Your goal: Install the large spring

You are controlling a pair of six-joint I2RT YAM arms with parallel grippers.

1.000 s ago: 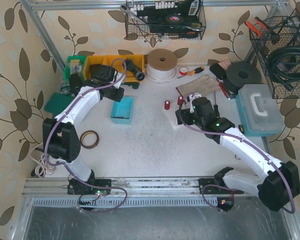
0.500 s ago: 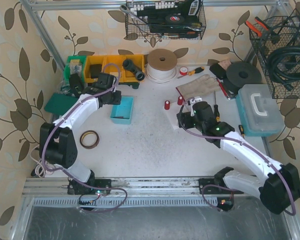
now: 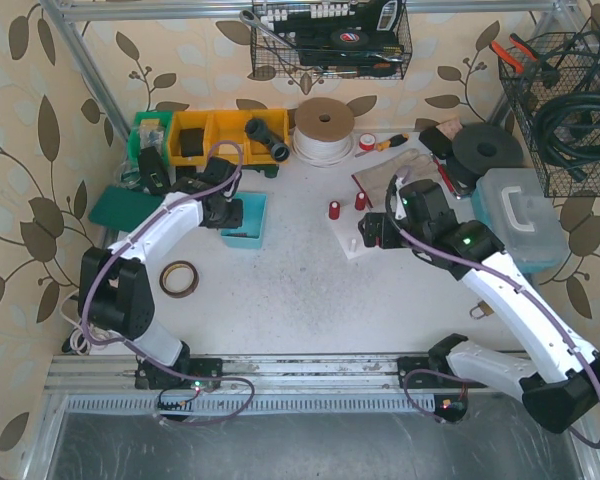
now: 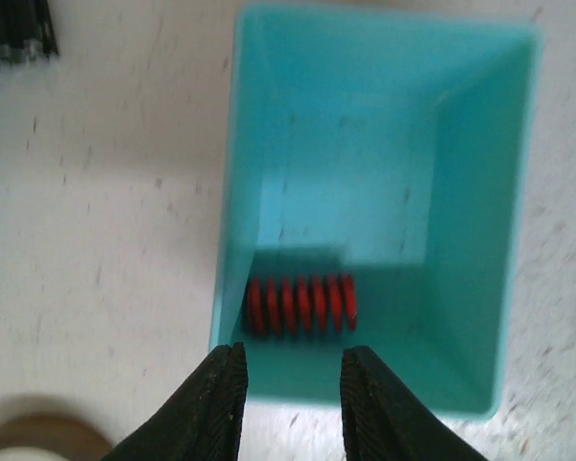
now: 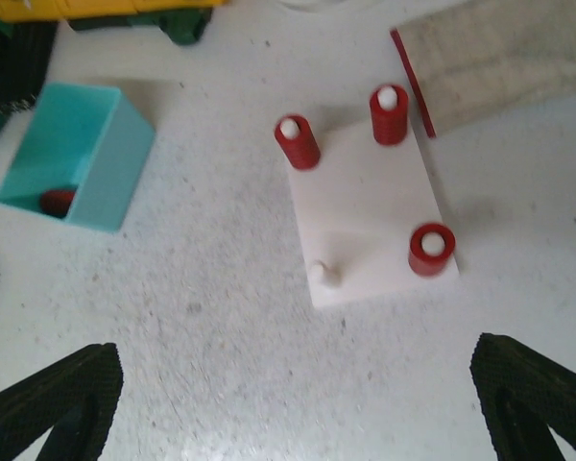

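Observation:
The large spring (image 4: 300, 303) is a red coil lying on its side in the near left corner of the teal bin (image 4: 472, 221). It also shows in the right wrist view, spring (image 5: 58, 200) inside bin (image 5: 115, 168). My left gripper (image 4: 293, 394) hovers just short of the spring, jaws open with nothing between them; from above, the left gripper (image 3: 225, 210) is at the bin (image 3: 252, 232). The white plate (image 5: 365, 216) carries three red springs on pegs and one bare peg (image 5: 324, 274). My right gripper (image 5: 298, 403) hangs wide open above the table, near the plate (image 3: 355, 245).
A brown tape ring (image 3: 180, 278) lies left of centre. Yellow parts bins (image 3: 205, 135) and a big spool of white cable stand at the back. A beige work glove (image 5: 499, 48) lies behind the plate. A teal toolbox (image 3: 520, 215) sits at the right.
My left arm has swung from the yellow bins to the teal bin and now points at the spring. My right arm has risen and drawn back to the right of the plate.

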